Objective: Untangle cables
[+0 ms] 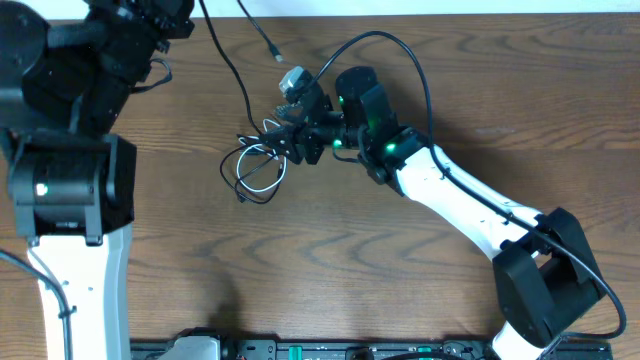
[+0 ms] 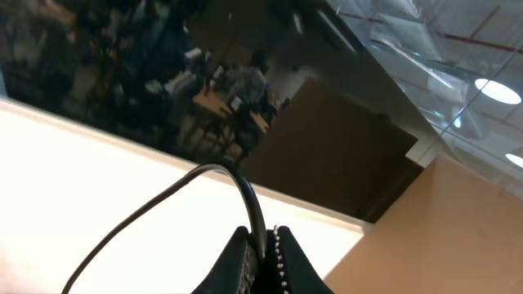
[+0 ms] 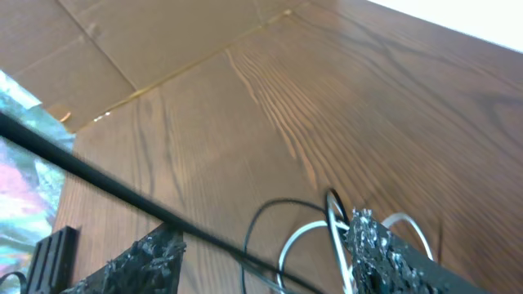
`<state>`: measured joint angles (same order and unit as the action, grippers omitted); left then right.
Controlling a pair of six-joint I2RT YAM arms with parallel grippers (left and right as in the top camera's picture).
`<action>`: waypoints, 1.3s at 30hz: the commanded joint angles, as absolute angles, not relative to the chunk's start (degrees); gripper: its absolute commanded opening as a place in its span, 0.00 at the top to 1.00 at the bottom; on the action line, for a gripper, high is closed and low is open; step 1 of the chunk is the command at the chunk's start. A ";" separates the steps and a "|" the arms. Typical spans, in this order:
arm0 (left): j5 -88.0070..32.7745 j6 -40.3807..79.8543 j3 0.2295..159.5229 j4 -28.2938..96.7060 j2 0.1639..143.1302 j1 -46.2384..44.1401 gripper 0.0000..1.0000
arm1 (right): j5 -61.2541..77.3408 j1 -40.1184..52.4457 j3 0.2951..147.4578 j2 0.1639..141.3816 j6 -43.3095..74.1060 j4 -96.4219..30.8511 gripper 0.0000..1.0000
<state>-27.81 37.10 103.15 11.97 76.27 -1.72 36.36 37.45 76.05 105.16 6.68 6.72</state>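
Note:
The black cable [image 1: 232, 72] runs from the top edge of the overhead view down to a small bundle hanging above the table, where it loops with the white cable [image 1: 263, 178]. A second black strand ends in a small plug [image 1: 278, 56]. My left gripper [image 2: 263, 245] is shut on the black cable [image 2: 245, 192], and its view points across the room. My right gripper [image 1: 296, 143] is open at the right edge of the bundle. In the right wrist view its fingers [image 3: 261, 233] stand wide apart, with black loops [image 3: 270, 216] and white loops [image 3: 304, 235] between them and against the right finger.
The left arm's black base and body [image 1: 65, 120] fill the left side. The right arm [image 1: 470, 200] reaches in diagonally from the lower right. A thicker black arm wire [image 1: 395, 45] arcs above the right wrist. The wooden table [image 1: 500, 100] ends at a white strip at the top.

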 commanded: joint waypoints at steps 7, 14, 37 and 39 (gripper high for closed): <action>-31.05 39.94 104.27 13.74 80.71 -5.41 0.93 | 31.86 40.07 76.51 105.25 8.54 9.67 0.51; -26.20 38.13 104.27 20.80 83.55 -5.87 0.92 | 20.25 37.54 76.51 104.66 18.24 1.50 0.99; -23.16 10.39 104.27 46.98 105.58 -11.94 0.14 | 19.64 18.44 76.42 91.15 29.02 -32.45 0.99; -26.20 3.88 104.25 48.69 105.58 -12.49 0.15 | 20.12 17.98 76.42 92.14 29.78 -32.91 0.99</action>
<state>-23.90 14.22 103.24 47.59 105.69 -11.86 19.59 18.41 76.18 90.80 27.33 -32.56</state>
